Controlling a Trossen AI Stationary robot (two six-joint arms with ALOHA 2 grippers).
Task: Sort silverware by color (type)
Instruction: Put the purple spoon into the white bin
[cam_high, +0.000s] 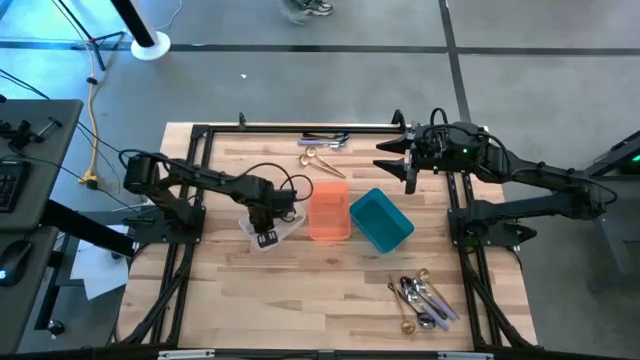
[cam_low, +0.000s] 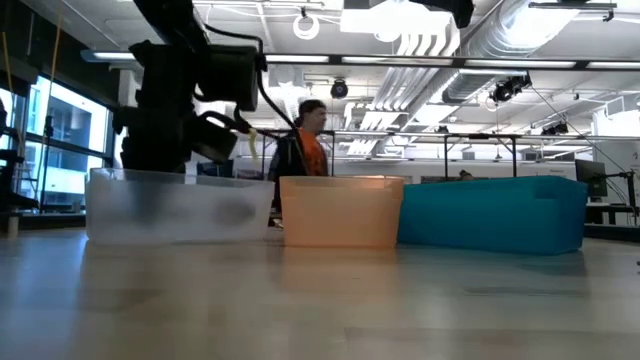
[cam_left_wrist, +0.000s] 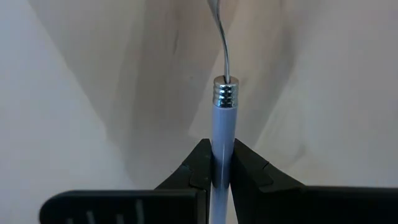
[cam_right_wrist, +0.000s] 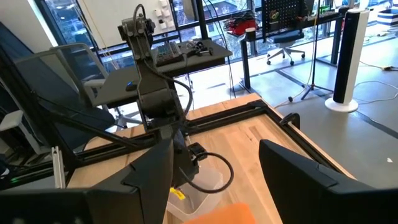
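My left gripper (cam_high: 265, 232) points down into the clear bin (cam_high: 272, 228) and is shut on a utensil with a pale blue handle (cam_left_wrist: 222, 134), a ribbed silver collar and a thin metal neck. My right gripper (cam_high: 402, 160) is open and empty, raised near the table's far right; its two fingers show apart in the right wrist view (cam_right_wrist: 230, 186). A pile of silverware (cam_high: 424, 298) lies near the front right edge. A few gold and dark pieces (cam_high: 322, 152) lie by the far edge. The orange bin (cam_high: 328, 210) and the teal bin (cam_high: 381, 220) stand right of the clear bin. My left gripper pinches the utensil's pale blue handle (cam_left_wrist: 222, 163) between its two fingers (cam_left_wrist: 198, 171), a little back from the silver collar (cam_left_wrist: 224, 93). The fingers come from above and point down. The utensil runs along the fingers, its metal end toward the clear bin's floor.
The three bins stand in a row at mid table, seen in the low view as clear (cam_low: 180, 205), orange (cam_low: 340, 210) and teal (cam_low: 490, 212). A person in an orange shirt (cam_low: 310, 140) stands in the room behind. Bare wood lies at the front left.
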